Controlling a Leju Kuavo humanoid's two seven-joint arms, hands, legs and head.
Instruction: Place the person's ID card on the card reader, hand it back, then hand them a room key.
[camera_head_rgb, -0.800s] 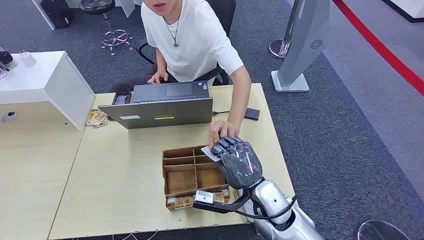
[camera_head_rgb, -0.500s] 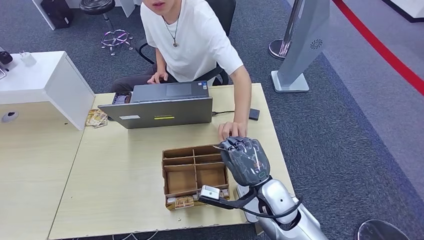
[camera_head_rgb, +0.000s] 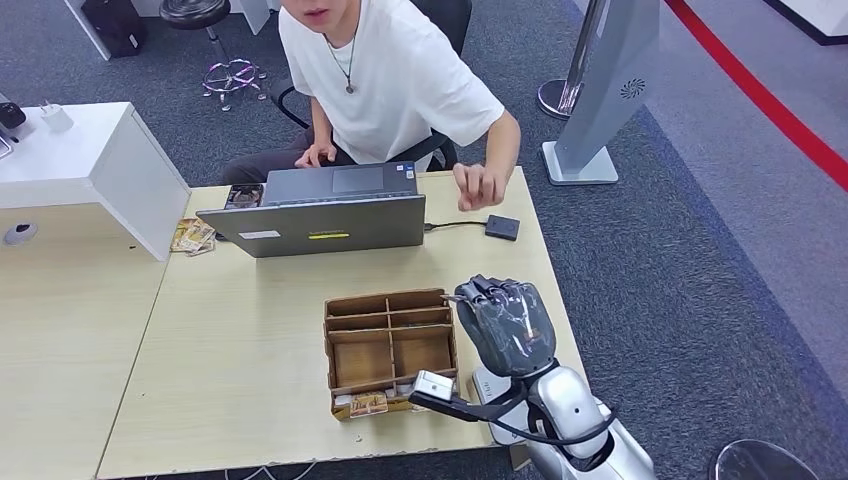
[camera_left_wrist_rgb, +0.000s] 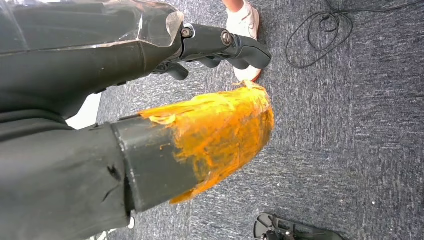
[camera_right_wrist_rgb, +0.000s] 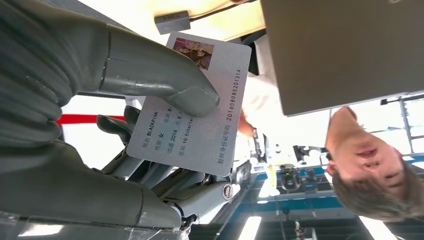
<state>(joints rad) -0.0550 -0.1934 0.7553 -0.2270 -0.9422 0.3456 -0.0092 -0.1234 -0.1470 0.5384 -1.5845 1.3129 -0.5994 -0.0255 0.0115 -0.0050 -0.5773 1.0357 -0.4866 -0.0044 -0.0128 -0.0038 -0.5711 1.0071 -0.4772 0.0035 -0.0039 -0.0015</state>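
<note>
Upright above the table (camera_head_rgb: 250, 330), right hand (camera_head_rgb: 508, 325) pinches the ID card (camera_right_wrist_rgb: 192, 102).

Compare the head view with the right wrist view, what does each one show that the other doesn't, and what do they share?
Head view alone: the wooden organizer on the table, the back of the right hand, and the person's hand raised near the small black box.
Right wrist view alone: the ID card, printed face showing, pinched under the thumb.
Both: the laptop and the person.
</note>
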